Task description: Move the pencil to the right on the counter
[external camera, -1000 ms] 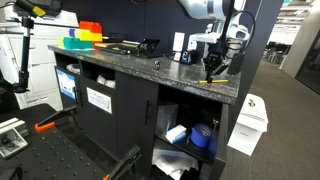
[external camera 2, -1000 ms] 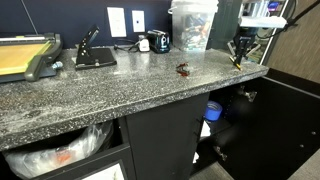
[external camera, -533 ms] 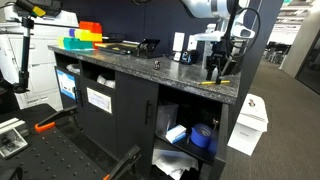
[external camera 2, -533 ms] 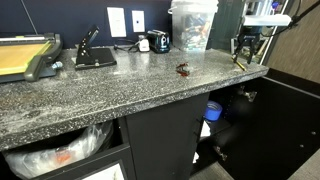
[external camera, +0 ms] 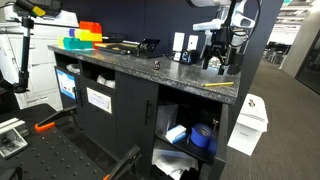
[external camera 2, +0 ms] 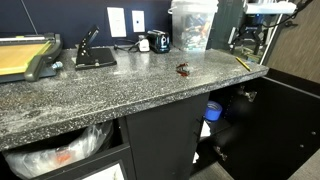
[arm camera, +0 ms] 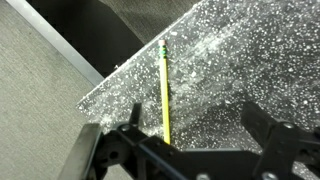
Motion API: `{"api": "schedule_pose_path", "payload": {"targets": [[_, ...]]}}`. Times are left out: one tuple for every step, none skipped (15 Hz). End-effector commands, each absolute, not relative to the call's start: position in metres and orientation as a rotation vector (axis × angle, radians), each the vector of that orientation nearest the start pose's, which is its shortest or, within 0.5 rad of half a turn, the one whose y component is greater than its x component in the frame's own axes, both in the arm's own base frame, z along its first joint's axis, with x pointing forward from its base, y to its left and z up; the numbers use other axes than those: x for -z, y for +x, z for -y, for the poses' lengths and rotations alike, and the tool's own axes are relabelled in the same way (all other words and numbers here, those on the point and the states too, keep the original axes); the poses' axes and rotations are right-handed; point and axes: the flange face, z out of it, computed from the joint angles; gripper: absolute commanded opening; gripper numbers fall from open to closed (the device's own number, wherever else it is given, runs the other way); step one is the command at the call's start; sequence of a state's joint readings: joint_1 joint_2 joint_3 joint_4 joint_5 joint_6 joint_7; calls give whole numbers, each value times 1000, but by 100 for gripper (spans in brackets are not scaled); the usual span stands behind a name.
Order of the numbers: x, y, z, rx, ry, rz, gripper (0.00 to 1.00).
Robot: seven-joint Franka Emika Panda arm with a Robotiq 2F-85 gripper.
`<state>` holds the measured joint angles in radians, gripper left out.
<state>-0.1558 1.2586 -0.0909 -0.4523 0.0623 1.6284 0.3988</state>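
The pencil, thin and yellow with a green end, lies flat on the speckled counter close to its end corner. It also shows as a short yellow line in both exterior views. My gripper hangs above it, open and empty, and the pencil lies below near the left finger. In both exterior views the gripper is raised clear of the counter top.
The counter's edge and grey carpet lie just left of the pencil. A clear plastic tub stands behind, a small dark object sits mid-counter, and a paper cutter and coloured bins stand at the far end.
The gripper went from shut on the pencil to open, leaving the pencil flat on the counter, and it has risen straight up above it.
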Motion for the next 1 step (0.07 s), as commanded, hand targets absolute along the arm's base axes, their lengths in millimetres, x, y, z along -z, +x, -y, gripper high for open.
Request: {"api": "schedule_pose_path", "payload": {"targets": [[-266,783,145,-128,-3034,-926,100]]}}
